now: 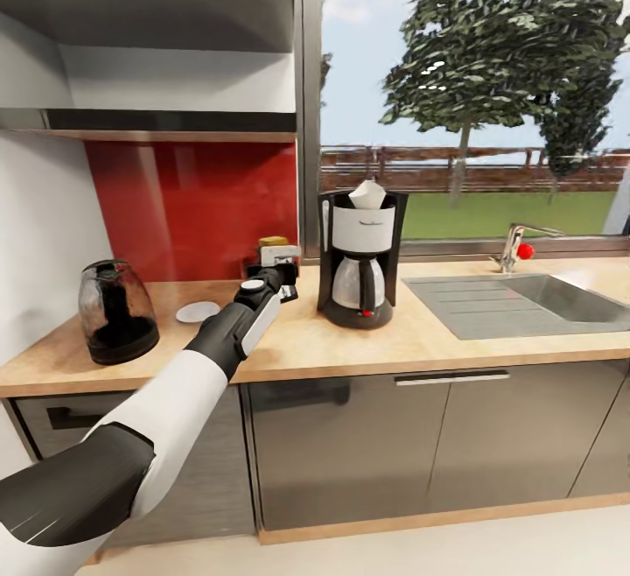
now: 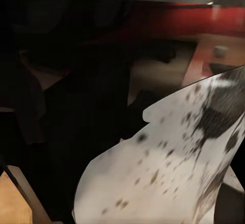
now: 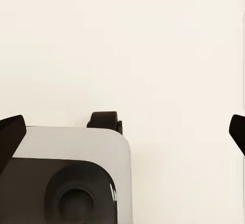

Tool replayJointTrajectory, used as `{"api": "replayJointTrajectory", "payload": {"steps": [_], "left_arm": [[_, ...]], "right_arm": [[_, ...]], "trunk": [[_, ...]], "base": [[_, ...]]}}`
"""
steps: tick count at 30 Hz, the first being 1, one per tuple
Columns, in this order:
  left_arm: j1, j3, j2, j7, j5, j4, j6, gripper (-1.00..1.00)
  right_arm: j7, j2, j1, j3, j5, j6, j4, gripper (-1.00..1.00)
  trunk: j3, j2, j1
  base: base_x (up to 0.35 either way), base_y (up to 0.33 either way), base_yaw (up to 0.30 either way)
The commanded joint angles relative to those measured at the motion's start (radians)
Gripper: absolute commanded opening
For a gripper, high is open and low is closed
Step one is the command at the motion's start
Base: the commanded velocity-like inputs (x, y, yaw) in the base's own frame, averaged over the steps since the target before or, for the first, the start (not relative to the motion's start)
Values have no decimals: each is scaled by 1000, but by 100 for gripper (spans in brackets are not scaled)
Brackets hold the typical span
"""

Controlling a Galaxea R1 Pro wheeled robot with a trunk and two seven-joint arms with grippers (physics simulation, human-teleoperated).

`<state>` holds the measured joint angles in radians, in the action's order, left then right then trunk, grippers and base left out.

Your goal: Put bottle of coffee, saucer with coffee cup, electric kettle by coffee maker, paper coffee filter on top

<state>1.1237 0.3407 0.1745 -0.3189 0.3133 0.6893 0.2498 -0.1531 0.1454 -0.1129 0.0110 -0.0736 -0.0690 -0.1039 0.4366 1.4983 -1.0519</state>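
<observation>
The black and white coffee maker (image 1: 359,261) stands on the wooden countertop (image 1: 411,340), with a white paper filter (image 1: 367,195) on its top. To its left my left gripper (image 1: 282,278) is above the counter, shut on the bottle of coffee. In the left wrist view the bottle's label is a large speckled white surface close to the camera. The yellow lid (image 1: 274,242) is the top of the held bottle. The white saucer (image 1: 198,312) lies left of the arm. The dark glass kettle (image 1: 116,311) stands at the far left. My right gripper (image 3: 124,132) hangs open over the floor.
A steel sink (image 1: 525,303) with a tap (image 1: 516,248) lies right of the coffee maker. Empty shelves (image 1: 157,125) hang over the red backsplash. A white wall bounds the counter's left end. The robot's grey base (image 3: 66,178) is under the right gripper.
</observation>
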Motion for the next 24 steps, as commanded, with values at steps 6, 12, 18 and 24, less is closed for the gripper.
{"api": "replayJointTrajectory", "payload": {"steps": [6, 12, 18, 24], "left_arm": [[1, 2, 0, -9, 7, 0, 3, -100], [1, 1, 0, -8, 7, -6, 3, -100], [1, 1, 0, -9, 6, -17, 3, -100], [1, 1, 0, -9, 6, -21, 3, -100]], "right_arm": [[-5, 0, -1, 1, -8, -3, 1, 100], [-5, 0, -1, 1, -8, -3, 1, 100], [-5, 0, -1, 1, -8, -3, 1, 100], [-5, 0, -1, 1, -8, -3, 1, 100]], "trunk": [[1, 1, 0], [1, 1, 0], [1, 1, 0], [1, 1, 0]], "base": [[0, -132, 0], [106, -11, 0], [84, -1, 0], [44, 0, 0]]}}
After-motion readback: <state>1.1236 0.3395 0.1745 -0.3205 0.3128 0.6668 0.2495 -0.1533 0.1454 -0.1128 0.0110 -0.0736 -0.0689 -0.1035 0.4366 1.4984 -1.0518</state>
